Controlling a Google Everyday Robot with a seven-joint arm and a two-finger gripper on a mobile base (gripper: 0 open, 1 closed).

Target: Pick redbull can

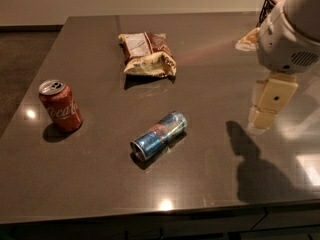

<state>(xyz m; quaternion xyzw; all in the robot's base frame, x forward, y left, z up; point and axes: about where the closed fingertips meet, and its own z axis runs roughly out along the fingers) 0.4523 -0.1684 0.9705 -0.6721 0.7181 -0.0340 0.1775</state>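
The redbull can, slim with blue and silver panels, lies on its side near the middle of the dark table, its open end towards the front left. My gripper hangs above the table's right side, well to the right of the can and slightly farther back. It holds nothing I can see. Its shadow falls on the table below it.
A red Coca-Cola can stands upright at the left. A crumpled snack bag lies at the back centre. A black wire rack sits at the back right. The table's front edge runs along the bottom.
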